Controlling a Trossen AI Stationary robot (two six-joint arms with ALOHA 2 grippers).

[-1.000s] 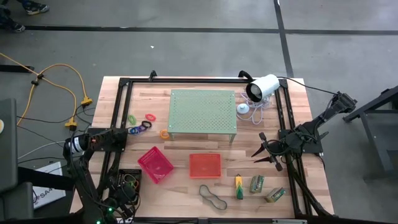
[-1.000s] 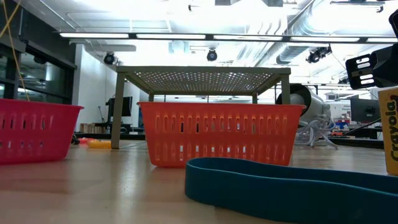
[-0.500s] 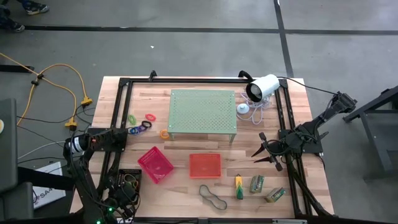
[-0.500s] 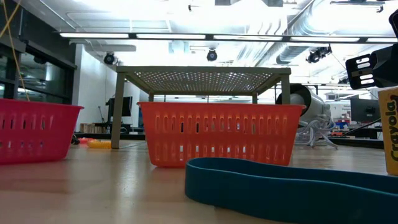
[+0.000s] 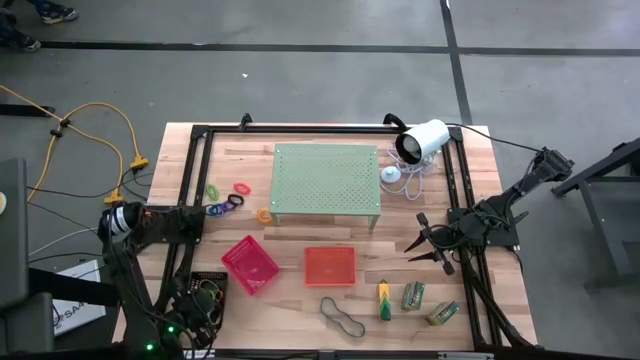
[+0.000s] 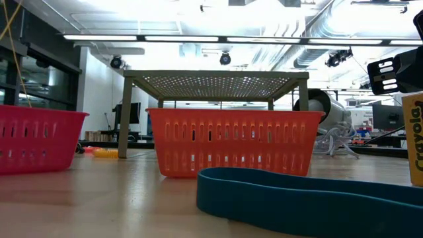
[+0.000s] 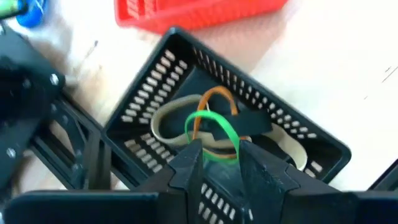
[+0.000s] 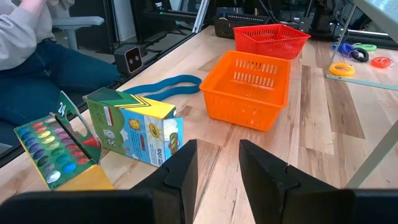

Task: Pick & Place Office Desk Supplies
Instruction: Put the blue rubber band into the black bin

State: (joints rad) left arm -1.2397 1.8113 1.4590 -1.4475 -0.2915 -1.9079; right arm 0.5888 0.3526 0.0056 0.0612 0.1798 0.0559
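bands [image 7: 205, 127] in black tray [image 7: 155, 74] | just beyond left claw [image 7: 219, 163] tips

3 trays: black [image 5: 203, 291], pink [image 5: 250, 265], orange [image 5: 329, 266]. 1 green perforated stand [image 5: 326, 180]. 1 blue band [image 5: 342, 319], 1 Crayola box, 2 packs [image 5: 413, 295], all near the orange tray.

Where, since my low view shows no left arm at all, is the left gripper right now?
Observer: The left gripper is over the black tray, at the table's left side beside the pink tray.
Operator: Anything in that black tray?
Observer: A green band, an orange band and a tan band show inside it.
Operator: And the right arm?
Observer: The right gripper waits with its fingers apart, to the right of the orange tray.
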